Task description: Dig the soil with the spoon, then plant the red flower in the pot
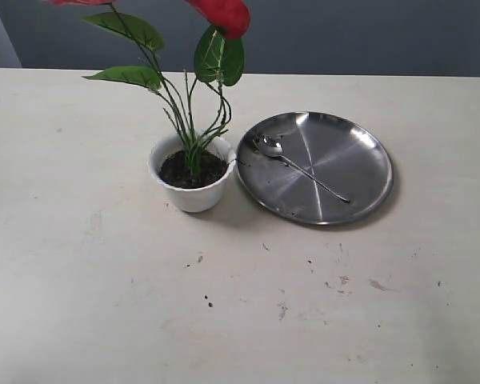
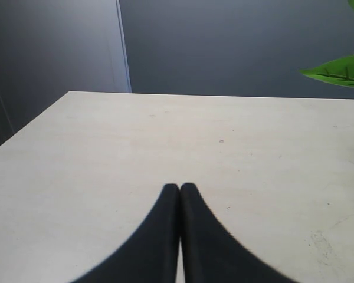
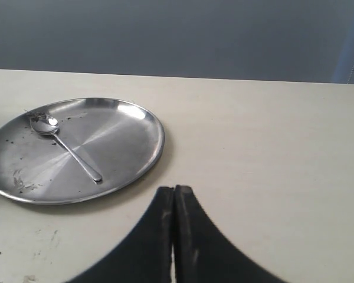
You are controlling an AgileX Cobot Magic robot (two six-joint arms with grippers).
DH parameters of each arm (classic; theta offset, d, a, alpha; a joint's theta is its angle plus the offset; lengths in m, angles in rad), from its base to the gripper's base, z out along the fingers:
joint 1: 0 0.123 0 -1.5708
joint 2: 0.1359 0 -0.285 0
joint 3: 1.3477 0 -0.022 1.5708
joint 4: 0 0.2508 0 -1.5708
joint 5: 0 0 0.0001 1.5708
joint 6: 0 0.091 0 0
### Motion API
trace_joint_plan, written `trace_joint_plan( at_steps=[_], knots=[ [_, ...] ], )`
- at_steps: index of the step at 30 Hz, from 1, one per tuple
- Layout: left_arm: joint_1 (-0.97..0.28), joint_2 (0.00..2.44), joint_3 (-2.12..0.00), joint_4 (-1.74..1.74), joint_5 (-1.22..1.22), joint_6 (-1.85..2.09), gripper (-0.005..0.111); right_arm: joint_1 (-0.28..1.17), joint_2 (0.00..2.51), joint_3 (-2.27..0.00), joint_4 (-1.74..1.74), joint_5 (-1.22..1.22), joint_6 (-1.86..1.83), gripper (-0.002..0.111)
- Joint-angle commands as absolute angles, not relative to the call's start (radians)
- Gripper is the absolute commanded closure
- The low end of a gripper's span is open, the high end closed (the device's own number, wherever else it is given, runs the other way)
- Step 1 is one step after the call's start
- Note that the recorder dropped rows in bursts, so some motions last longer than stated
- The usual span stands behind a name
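Left of centre in the exterior view, the red flower [image 1: 224,14] stands planted in the soil [image 1: 191,170] of the pot [image 1: 194,192]; top-heavy, it could tip if bumped. Right of it the spoon [image 1: 300,168] lies on the steel plate [image 1: 360,192], apart from both arms. Both the left gripper [image 2: 180,187] and right gripper [image 3: 174,190] have jaws pressed together, empty, over bare counter [image 1: 80,304].
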State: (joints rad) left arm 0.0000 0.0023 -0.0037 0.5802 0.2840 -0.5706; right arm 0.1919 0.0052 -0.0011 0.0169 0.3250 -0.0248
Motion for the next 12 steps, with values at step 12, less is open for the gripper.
trace_joint_plan(
  at_steps=[12],
  knots=[
    [0.001,0.0,0.0,0.581,0.285,-0.573,0.106,0.186,0.0,0.0,0.018,0.309,-0.027,0.108]
  ],
)
